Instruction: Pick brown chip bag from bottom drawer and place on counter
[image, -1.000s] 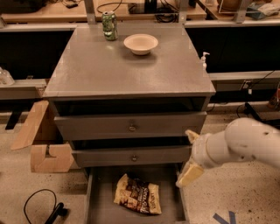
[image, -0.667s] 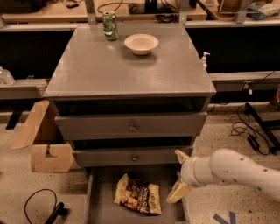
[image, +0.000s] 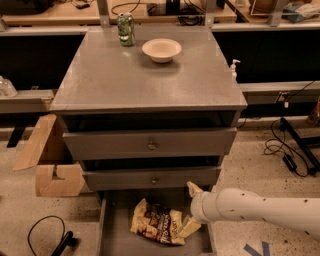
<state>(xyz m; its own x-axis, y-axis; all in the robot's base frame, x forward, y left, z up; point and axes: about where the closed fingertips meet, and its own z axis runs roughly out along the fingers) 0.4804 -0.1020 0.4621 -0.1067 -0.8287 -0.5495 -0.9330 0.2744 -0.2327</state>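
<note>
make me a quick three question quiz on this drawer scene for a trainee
1. True or false: the brown chip bag lies on the counter.
2. Where is the gripper? A) over the counter B) at the open bottom drawer, by the bag's right edge C) out of view
3. Name the two things standing on the counter.

Key: 1 false, it lies in the bottom drawer. 2 B, fingers spread. 3 bowl and green can.
</note>
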